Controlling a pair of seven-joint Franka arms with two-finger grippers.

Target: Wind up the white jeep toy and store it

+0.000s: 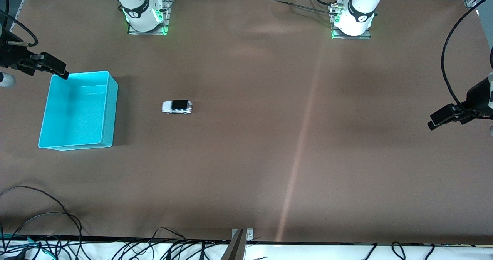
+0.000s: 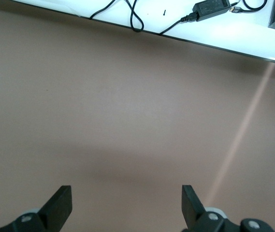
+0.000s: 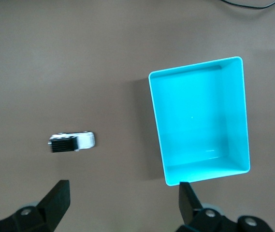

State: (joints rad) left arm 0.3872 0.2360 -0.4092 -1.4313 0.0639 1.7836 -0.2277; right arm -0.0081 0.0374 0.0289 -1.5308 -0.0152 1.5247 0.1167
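Sitting on its four wheels on the bare brown table (image 1: 269, 156), the white jeep toy (image 1: 176, 107) lies free of everything, with nothing touching it, so the winding step looks not yet begun. It stands side-on to the front camera, which leaves its long flanks exposed for a pinch across the body. Just toward the right arm's end of the table from it, with a clear strip of table between them, is the cyan bin (image 1: 109, 109), upright and with nothing visible inside; its closeness to the toy probably serves to keep the final carry short. The right gripper (image 1: 52, 68) hangs over the bin's corner farthest from the front camera, its fingers spread wide and gripping nothing, and its wrist view looks down on both the toy (image 3: 72, 142) and the bin (image 3: 159, 130), which suggests this arm is the one placed to reach in first. The left gripper (image 1: 446, 117) is moving over the bare table at the left arm's end, well apart from the toy, fingers likewise spread and empty; its own view shows only table and the cabled edge. Judging from this, the whole task is ahead: grasp, wind, then drop into the bin.
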